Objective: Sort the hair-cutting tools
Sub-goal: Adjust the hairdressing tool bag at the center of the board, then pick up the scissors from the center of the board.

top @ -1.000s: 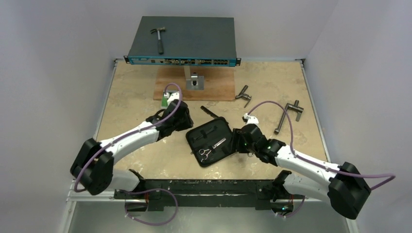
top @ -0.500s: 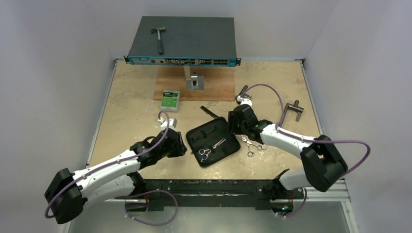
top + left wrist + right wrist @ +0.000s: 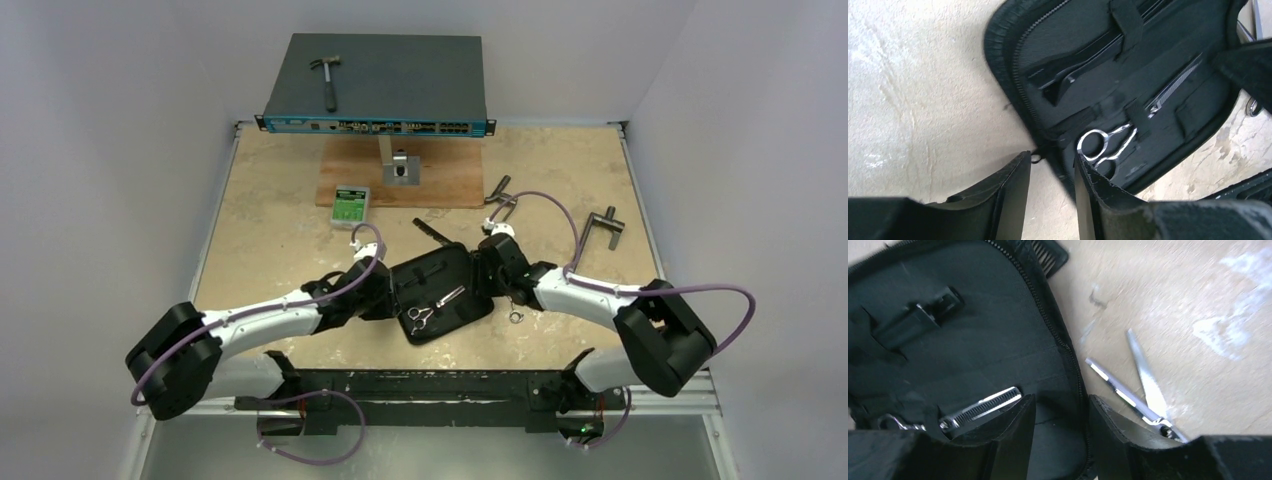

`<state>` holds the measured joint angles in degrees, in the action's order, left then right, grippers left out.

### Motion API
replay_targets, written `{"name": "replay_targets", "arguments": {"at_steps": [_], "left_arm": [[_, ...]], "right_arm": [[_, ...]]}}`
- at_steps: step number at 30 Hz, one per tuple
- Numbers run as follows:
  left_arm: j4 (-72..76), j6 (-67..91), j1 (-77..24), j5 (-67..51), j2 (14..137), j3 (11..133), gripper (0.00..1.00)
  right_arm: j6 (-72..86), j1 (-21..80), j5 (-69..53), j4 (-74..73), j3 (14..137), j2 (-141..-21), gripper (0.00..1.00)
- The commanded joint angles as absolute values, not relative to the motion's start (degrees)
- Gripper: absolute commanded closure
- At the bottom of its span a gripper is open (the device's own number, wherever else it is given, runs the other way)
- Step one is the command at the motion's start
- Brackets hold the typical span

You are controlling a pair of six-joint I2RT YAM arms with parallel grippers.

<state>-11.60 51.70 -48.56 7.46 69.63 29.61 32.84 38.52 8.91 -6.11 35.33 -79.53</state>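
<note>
Left gripper (image 3: 1053, 159) part open astride case (image 3: 998, 50) rim, right gripper (image 3: 1063, 400) part open astride opposite rim, scissors (image 3: 1147, 377) just outside its jaws

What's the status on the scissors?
Fingers open on left gripper and right gripper, straddling opposite case edges. One scissors strapped inside, second scissors loose on table. Nothing blocking.

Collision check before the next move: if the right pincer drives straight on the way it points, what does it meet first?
Probably the zipped rim of the black case, lying straight ahead of the right pincer. The loose scissors lie off to one side. Depth is unclear.
</note>
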Motion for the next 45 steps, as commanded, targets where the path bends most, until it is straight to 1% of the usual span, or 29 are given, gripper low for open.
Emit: {"name": "replay_targets", "arguments": {"at_steps": [1, 6, 11, 15, 18, 21, 26, 28, 31, 34, 37, 39, 45], "left_arm": [[-9.7, 51.9, -48.6, 8.7, 72.2, 33.7, 0.63], [-10.5, 53.2, -47.2, 9.6, 73.2, 33.8, 0.64], [-11.9, 53.5, -43.8, 10.3, 71.3, 32.2, 0.63], [-12.4, 52.1, -39.5, 10.3, 69.4, 31.0, 0.63], [-12.8, 50.8, -37.1, 10.8, 69.1, 31.2, 0.64], [-15.0, 49.9, -35.8, 12.8, 68.3, 32.4, 0.64], [-19.0, 50.4, -35.5, 17.1, 61.0, 32.0, 0.61], [-20.5, 50.8, -35.4, 18.4, 57.0, 31.6, 0.61], [-22.3, 51.4, -35.5, 19.0, 51.1, 30.3, 0.58], [-22.6, 51.8, -35.4, 17.5, 46.5, 28.7, 0.56], [-22.4, 53.0, -35.4, 14.8, 44.4, 27.4, 0.56], [-21.7, 54.0, -35.4, 13.1, 43.3, 26.2, 0.56], [-20.1, 54.6, -35.4, 10.6, 41.1, 23.2, 0.56]], "right_arm": [[36.6, 42.2, 7.7, -4.7, 33.3, -77.9, 0.58], [39.9, 45.2, 5.3, -2.9, 31.7, -77.5, 0.59], [43.9, 49.6, 3.7, 0.4, 32.2, -79.8, 0.6], [45.4, 53.1, 3.9, 2.4, 34.9, -83.3, 0.6], [44.7, 53.5, 4.4, 2.3, 36.9, -85.2, 0.6], [44.4, 53.4, 5.9, -0.6, 39.0, -84.0, 0.59], [39.9, 52.5, 17.4, -13.8, 43.0, -74.4, 0.52], [37.6, 49.4, 19.7, -18.3, 43.5, -71.0, 0.52], [33.9, 42.5, 18.8, -21.9, 41.9, -68.7, 0.52], [33.2, 40.8, 17.9, -24.1, 42.0, -70.2, 0.5], [36.3, 40.7, 20.2, -24.1, 42.0, -72.9, 0.39], [38.4, 40.3, 20.8, -23.3, 41.3, -74.6, 0.35], [41.5, 39.6, 20.6, -20.9, 38.5, -79.0, 0.34]]}}
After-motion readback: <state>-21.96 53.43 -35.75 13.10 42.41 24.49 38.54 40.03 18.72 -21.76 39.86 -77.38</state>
